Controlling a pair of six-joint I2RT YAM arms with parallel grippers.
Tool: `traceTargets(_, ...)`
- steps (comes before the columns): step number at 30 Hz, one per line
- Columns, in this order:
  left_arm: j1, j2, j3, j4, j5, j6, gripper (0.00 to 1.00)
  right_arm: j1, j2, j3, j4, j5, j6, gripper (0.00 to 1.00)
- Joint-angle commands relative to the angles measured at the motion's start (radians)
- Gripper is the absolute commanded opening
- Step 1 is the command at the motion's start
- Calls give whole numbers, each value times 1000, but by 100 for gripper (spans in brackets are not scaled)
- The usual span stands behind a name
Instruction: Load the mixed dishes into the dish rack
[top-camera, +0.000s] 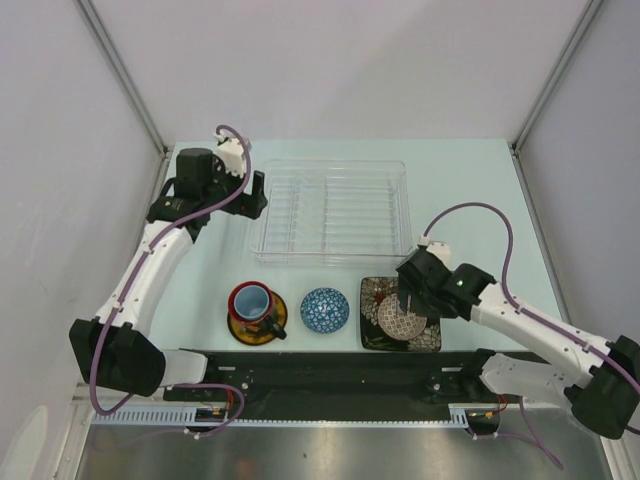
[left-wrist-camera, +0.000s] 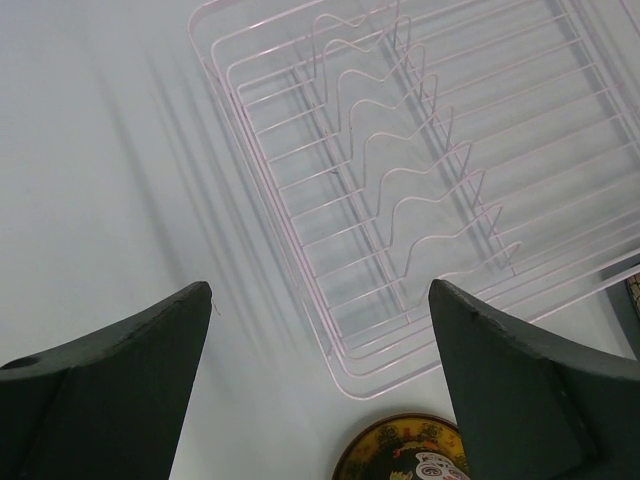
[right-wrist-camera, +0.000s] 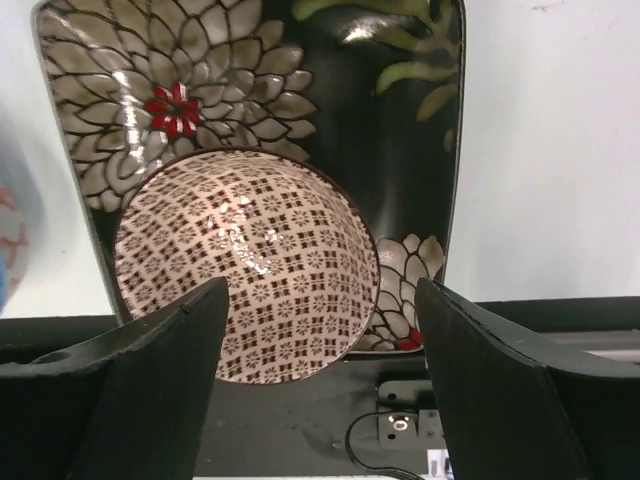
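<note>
The white wire dish rack (top-camera: 330, 210) on its clear tray stands at the back centre, with no dish in it. The red mug (top-camera: 251, 300) stands on the yellow saucer (top-camera: 262, 326) at front left. The blue bowl (top-camera: 324, 310) sits beside them. The beige netted bowl (top-camera: 399, 320) rests on the black square floral plate (top-camera: 378, 298) at front right. My right gripper (top-camera: 412, 298) is open above the bowl (right-wrist-camera: 245, 265), its fingers (right-wrist-camera: 165, 370) either side of the bowl's near rim. My left gripper (top-camera: 252, 195) is open by the rack's left end (left-wrist-camera: 400, 200); the saucer's edge (left-wrist-camera: 400, 455) shows below.
The black base rail (top-camera: 340, 375) runs along the near table edge, just in front of the plate (right-wrist-camera: 400, 120). Grey walls enclose the table on the left, back and right.
</note>
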Motion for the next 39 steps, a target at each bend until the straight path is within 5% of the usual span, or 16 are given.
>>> traceTargets(1,6,-27,-13,17,14,0,95,59,-80,43,-4,49,46,82)
traceTargets(6,5,-32,-36,27,21,-5,94,135,-54,138,21,22,-26,82)
traceTargets(17,8,-52,-73,46,4,-2,93,328,282,225,-13,33,-43,78)
traceTargets(39,54,-79,-112,66,12,7,93,334,430,105,81,112,-36,66)
